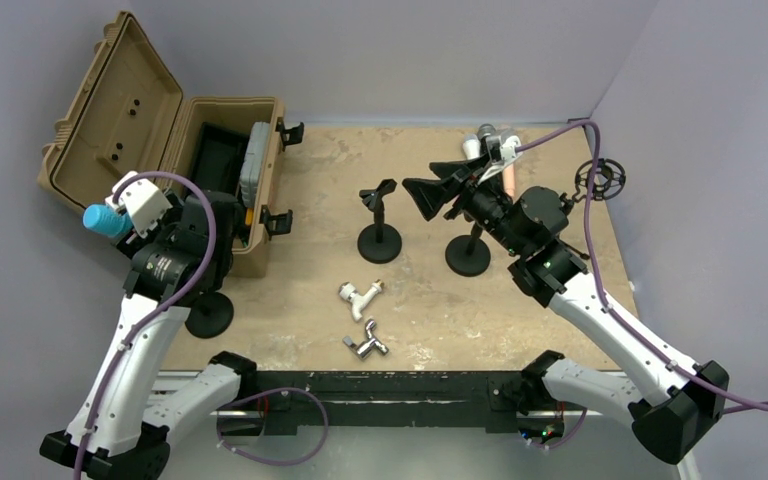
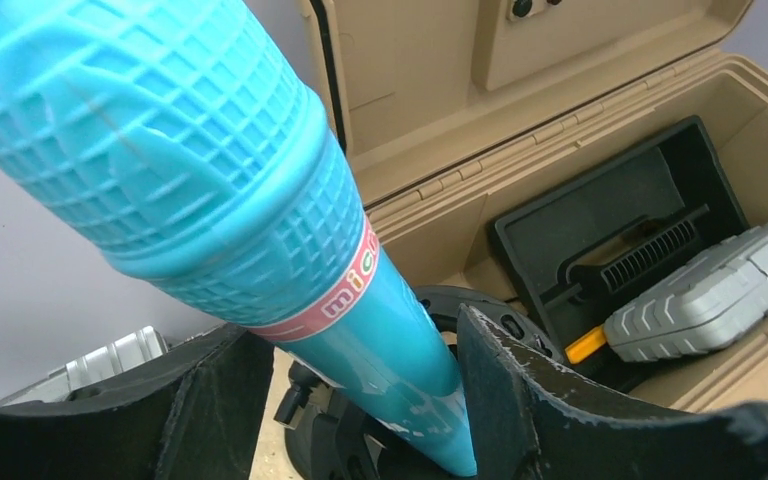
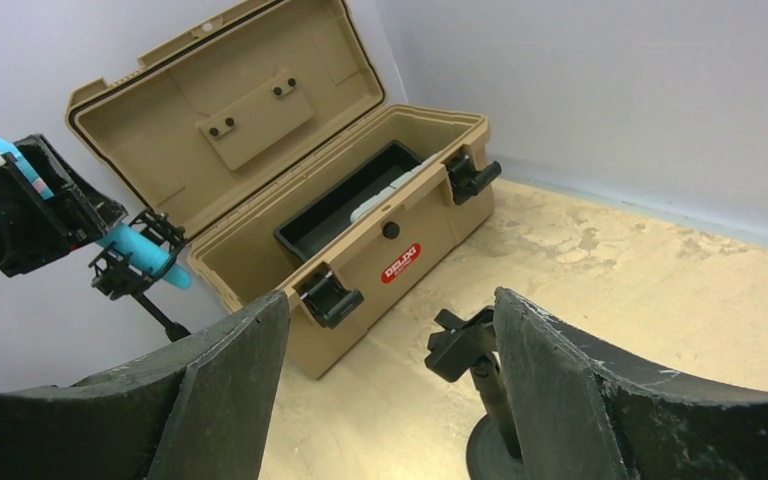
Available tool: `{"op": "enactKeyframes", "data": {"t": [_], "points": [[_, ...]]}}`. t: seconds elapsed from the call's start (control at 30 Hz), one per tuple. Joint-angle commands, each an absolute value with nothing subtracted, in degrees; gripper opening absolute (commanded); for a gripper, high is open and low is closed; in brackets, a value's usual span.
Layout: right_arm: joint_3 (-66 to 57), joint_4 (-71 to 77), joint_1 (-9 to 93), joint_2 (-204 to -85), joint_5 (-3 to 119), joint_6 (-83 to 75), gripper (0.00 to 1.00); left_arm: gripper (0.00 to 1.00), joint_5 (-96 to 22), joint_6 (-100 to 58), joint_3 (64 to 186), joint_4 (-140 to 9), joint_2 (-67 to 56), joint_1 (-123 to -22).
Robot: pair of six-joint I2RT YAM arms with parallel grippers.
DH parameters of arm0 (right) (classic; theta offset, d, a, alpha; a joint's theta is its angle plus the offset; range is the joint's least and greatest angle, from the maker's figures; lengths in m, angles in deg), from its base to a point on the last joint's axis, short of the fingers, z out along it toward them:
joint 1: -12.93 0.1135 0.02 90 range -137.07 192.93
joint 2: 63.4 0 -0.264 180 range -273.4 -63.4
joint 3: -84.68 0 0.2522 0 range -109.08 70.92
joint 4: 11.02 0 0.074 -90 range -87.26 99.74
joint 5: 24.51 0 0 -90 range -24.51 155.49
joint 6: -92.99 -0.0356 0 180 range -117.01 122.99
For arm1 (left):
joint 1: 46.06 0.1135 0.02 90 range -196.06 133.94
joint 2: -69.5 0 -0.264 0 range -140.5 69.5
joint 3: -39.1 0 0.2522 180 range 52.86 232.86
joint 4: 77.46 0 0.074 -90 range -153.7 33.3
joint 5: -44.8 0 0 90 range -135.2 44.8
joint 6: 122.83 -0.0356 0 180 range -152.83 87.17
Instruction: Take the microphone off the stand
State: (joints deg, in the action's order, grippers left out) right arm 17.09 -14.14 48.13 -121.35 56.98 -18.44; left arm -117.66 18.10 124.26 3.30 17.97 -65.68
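Microphone (image 2: 190,170): bright blue, with a grid-textured head and a pink lettered band below it. It sits at 9 o'clock of the table in the top view, with its head (image 1: 106,221) tilted up toward the left wall. The tail end pokes through the stand's clip.
Stand (image 1: 209,316): round black base at 8 o'clock, close beside the left arm. Its black clip (image 3: 132,262) rings the blue handle near the tail.
Left claw (image 2: 360,385): over half open, closing around the microphone handle just below the pink band, with a black finger (image 2: 530,400) on each side.
Right claw (image 3: 390,300): spread wide with nothing between the fingers. It hangs in the air over the table's middle, a little toward 12 o'clock, pointing at the tool case.
Tool case (image 1: 110,110): tan, with the lid thrown back, at 10 o'clock. A black tray (image 2: 610,210) and a grey ribbed box (image 2: 720,290) lie inside.
Second stand (image 1: 379,228): black, near the table's centre, its clip bare.
Third stand (image 1: 468,256): the base is just toward 3 o'clock of the second stand. The upper part is hidden under the right arm.
Small parts: a white fitting (image 1: 360,295) and a metal fitting (image 1: 368,345) at 6 o'clock, near each other but apart.
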Motion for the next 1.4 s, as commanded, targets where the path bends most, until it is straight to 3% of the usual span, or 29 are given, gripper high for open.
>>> {"op": "enactKeyframes", "data": {"t": [0.0, 0.23, 0.37, 0.5, 0.6, 0.77, 0.83, 0.93, 1.2, 1.37], "points": [[17.8, -14.8, 48.1, -121.1, 57.2, -19.0, 0.73, 0.62, -121.4, 19.6, 123.4, -0.4, 18.1, -64.0], [18.0, -14.8, 48.2, -121.0, 57.2, -19.2, 0.73, 0.35, -123.7, 15.6, 125.5, -3.5, 18.3, -63.9], [18.1, -14.8, 48.2, -121.0, 57.3, -19.2, 0.73, 0.3, -124.2, 10.1, 126.8, -7.2, 19.0, -63.9], [18.0, -14.9, 48.1, -121.6, 57.2, -19.6, 0.72, 0.27, -121.7, -5.0, 126.8, -19.3, 21.3, -63.9], [18.1, -15.0, 48.2, -121.8, 56.8, -19.9, 0.72, 0.19, -118.3, -13.5, 127.5, -26.7, 22.7, -63.9], [18.0, -15.0, 48.1, -122.2, 56.7, -20.0, 0.72, 0.02, -111.1, -19.1, 136.8, -24.3, 23.0, -64.0], [17.9, -14.9, 48.2, -122.4, 56.7, -20.0, 0.72, 0.0, -106.7, -17.7, 142.3, -20.1, 23.3, -64.0], [17.7, -14.8, 48.2, -122.8, 57.1, -19.9, 0.72, 0.0, -97.4, -15.5, 148.2, -17.0, 25.1, -64.0], [16.2, -14.4, 48.2, -123.5, 55.8, -19.9, 0.72, 0.0, -49.7, -9.9, 145.7, -22.6, 29.7, -64.0], [16.6, -20.1, 48.3, -123.7, 38.0, -19.3, 0.75, 0.0, -23.7, -1.3, 138.7, -28.2, 23.9, -64.0]]}}
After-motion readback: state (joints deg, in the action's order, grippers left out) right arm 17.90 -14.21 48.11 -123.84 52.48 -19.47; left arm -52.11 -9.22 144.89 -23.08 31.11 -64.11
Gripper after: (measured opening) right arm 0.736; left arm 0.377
